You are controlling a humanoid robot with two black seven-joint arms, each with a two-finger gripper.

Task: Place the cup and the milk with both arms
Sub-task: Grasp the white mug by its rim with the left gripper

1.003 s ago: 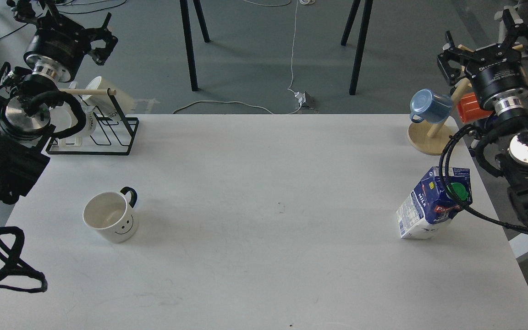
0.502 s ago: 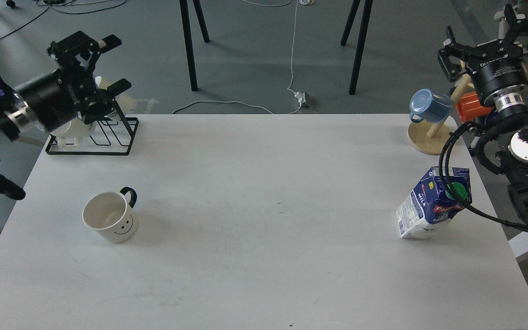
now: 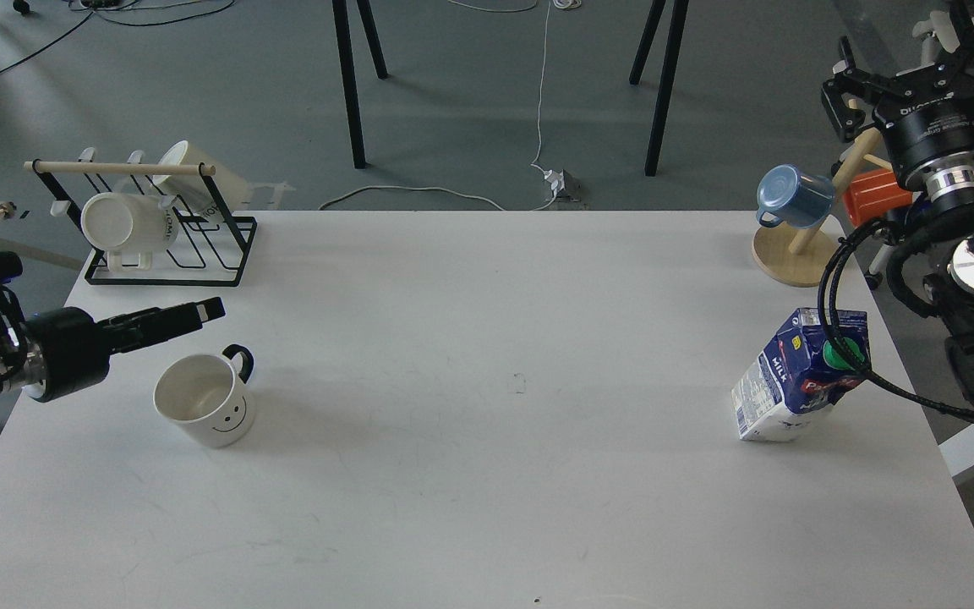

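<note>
On my feed the milk (image 3: 796, 376) stands at the right of the white surface (image 3: 487, 474); its blue side reads "MILK", and a red logo below the green cap is crossed by a black cable, so I can't read it. The cup (image 3: 204, 410) sits upright at the left, smiley face toward me, black handle pointing away. My left end effector (image 3: 187, 316) hangs just above and behind the cup, seen edge-on; I cannot tell how far it is parted, and it holds nothing. My right end effector (image 3: 918, 63) is raised beyond the far right corner, fingers spread wide and empty, well apart from the milk. Lettering on its body is too small to read.
</note>
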